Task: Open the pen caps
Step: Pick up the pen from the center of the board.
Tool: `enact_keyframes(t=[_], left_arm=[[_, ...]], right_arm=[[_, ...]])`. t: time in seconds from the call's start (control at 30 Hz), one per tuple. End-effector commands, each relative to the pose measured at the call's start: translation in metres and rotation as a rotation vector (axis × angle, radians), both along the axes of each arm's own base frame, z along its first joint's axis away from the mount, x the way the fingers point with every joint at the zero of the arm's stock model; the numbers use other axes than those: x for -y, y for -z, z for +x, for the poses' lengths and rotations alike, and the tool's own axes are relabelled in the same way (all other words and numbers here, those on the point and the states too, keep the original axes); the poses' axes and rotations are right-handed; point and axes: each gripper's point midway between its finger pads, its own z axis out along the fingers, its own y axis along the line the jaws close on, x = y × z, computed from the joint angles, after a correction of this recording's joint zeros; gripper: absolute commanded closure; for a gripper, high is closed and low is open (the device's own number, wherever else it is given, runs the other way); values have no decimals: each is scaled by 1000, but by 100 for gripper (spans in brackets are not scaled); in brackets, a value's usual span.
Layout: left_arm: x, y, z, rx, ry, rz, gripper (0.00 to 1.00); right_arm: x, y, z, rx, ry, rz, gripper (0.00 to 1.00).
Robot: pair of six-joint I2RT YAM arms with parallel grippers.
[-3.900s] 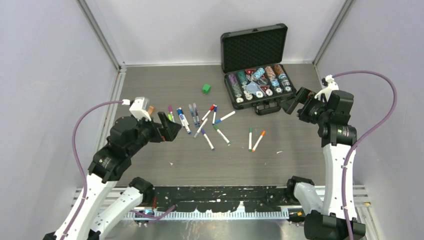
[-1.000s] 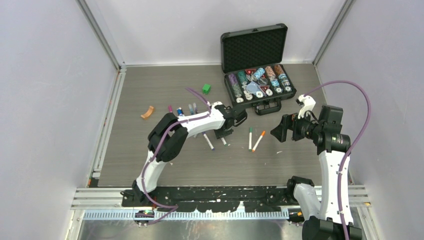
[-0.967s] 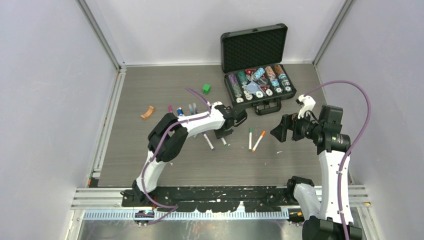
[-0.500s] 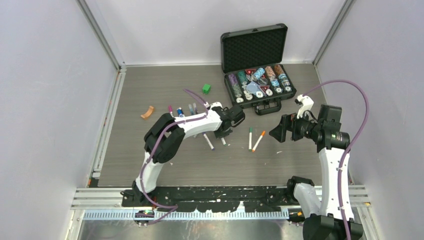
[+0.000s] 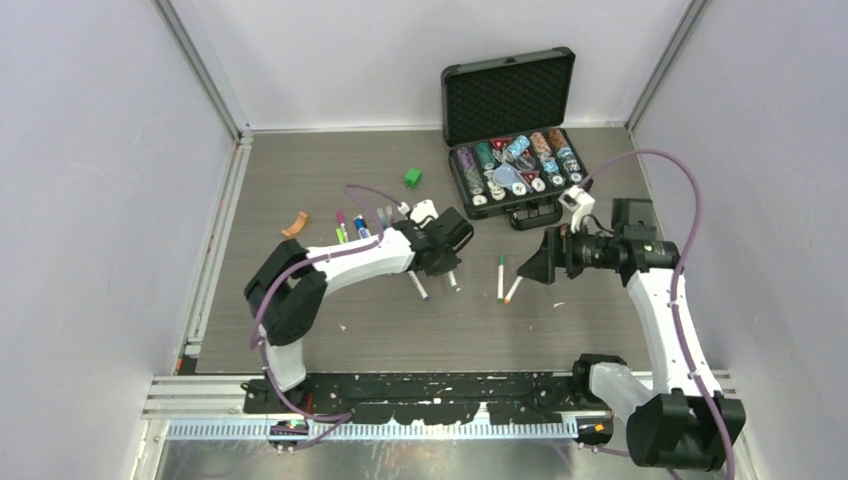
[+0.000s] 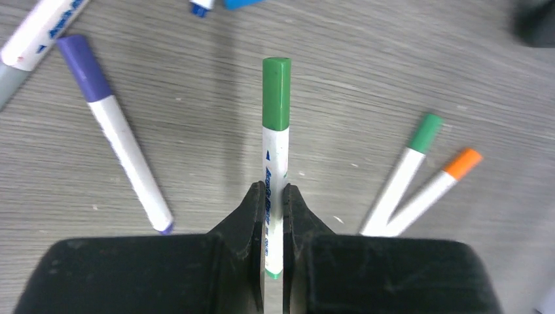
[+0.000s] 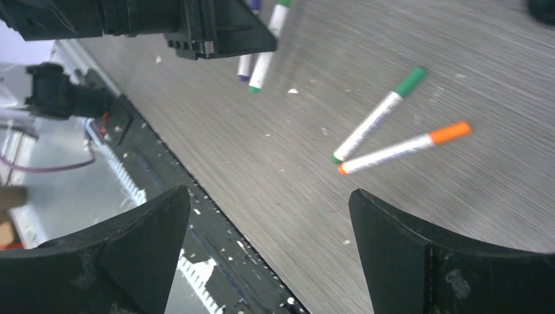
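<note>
My left gripper point(image 6: 275, 190) is shut on the white barrel of a pen point(image 6: 275, 163). Its green pen cap point(image 6: 276, 93) is still on and sticks out past the fingertips. In the top view this gripper point(image 5: 443, 258) is at mid-table. A purple-capped pen point(image 6: 118, 140) lies to its left. A green-capped pen point(image 6: 407, 167) and an orange-capped pen point(image 6: 437, 186) lie to its right. My right gripper point(image 5: 530, 266) hovers wide open and holds nothing, just right of that pair of pens point(image 7: 379, 116), point(image 7: 400, 146). More capped pens point(image 5: 362, 225) lie in a loose group further left.
An open black case point(image 5: 548, 195) full of poker chips stands at the back right. A small green cube point(image 5: 412, 177) lies behind the pens and an orange curved piece point(image 5: 294, 222) at the left. The black rail point(image 7: 216, 216) edges the table's near side.
My left jaws have shut on the green-capped pen after the arm moved right and down to it. The right gripper has moved left toward the green and orange pens, staying open.
</note>
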Motion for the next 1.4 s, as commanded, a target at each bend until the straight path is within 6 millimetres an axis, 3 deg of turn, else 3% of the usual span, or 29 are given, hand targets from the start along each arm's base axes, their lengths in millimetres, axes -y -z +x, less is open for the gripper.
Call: enact_keyframes(t=[0.0, 0.17, 0.27, 0.47, 0.67, 0.9, 1.37], left_arm=[[39, -55, 10, 115, 52, -278, 100], [58, -78, 2, 120, 92, -434, 100], [69, -90, -4, 134, 108, -526, 100], [86, -113, -13, 171, 142, -634, 100], [97, -129, -18, 205, 166, -706, 100], [103, -131, -16, 219, 171, -729, 100], [109, -149, -6, 289, 147, -804, 100]], right_arm=[[-34, -12, 6, 6, -98, 100, 5], [-52, -15, 16, -133, -81, 297, 14], [-50, -3, 32, -172, 17, 317, 18], [-50, 6, 43, -272, 86, 354, 20], [-56, 11, 41, -354, 60, 419, 28], [-59, 8, 34, -339, 20, 423, 31], [-69, 21, 24, -376, -20, 387, 40]])
